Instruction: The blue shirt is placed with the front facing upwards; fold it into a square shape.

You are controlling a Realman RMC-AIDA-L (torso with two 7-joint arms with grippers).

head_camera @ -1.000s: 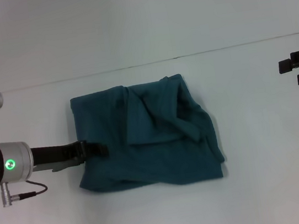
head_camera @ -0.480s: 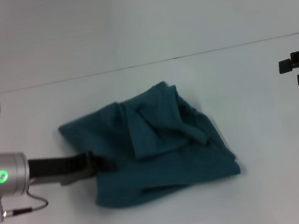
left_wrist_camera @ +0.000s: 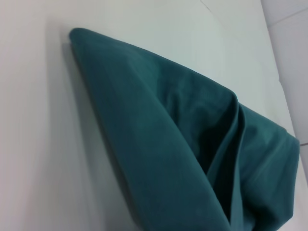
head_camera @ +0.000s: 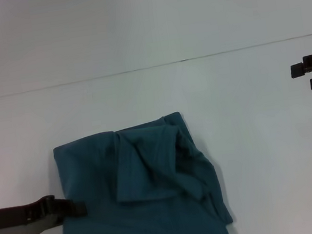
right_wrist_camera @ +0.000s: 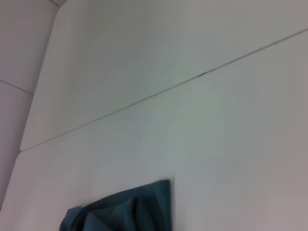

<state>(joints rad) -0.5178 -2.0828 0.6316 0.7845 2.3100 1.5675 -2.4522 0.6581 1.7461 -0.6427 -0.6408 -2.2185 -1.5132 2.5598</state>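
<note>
Your left tool [head_camera: 76, 208], lower left of the head frame, looks pinched shut on the blue shirt's [head_camera: 149, 193] left edge. Drag low and steady across the desk [head_camera: 252, 138] so the folds hold. The right tool [head_camera: 299, 77], parked at the right edge, stands parted and empty.

A plain white counter [head_camera: 254, 155] fills the scene, crossed from left to right by a thin dark seam [head_camera: 138, 69] on its far side, with a small dark fleck [right_wrist_camera: 201, 74] lying on that seam in the right wrist view.
</note>
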